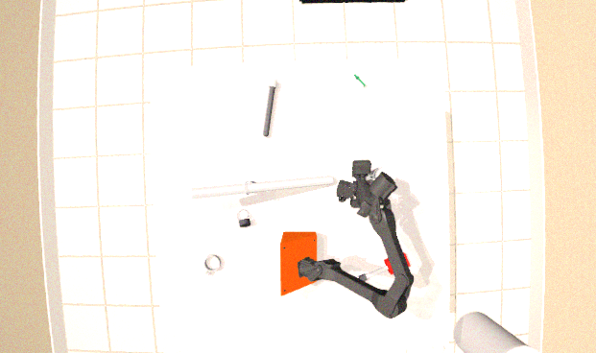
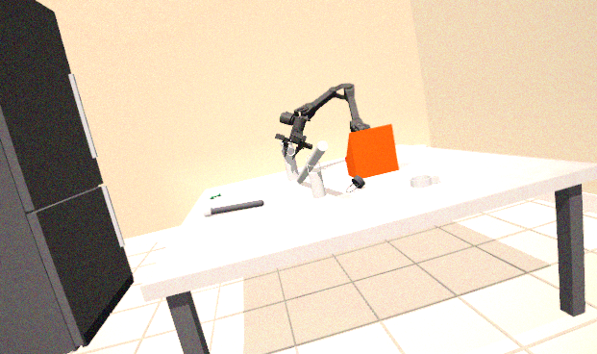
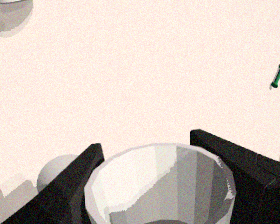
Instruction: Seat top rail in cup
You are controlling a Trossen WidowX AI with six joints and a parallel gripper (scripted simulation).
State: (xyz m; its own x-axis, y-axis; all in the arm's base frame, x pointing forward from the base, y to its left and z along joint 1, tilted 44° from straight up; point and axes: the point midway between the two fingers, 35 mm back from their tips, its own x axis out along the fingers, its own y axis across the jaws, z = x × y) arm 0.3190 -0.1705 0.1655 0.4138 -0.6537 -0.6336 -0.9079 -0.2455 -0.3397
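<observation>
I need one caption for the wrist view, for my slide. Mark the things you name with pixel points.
Black jaws closed on the pale rail-end cup (image 3: 163, 195), its open mouth facing the camera.

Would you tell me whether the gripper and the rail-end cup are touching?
Touching: the wrist view shows the gripper closed on the cup, a finger against each side.
</observation>
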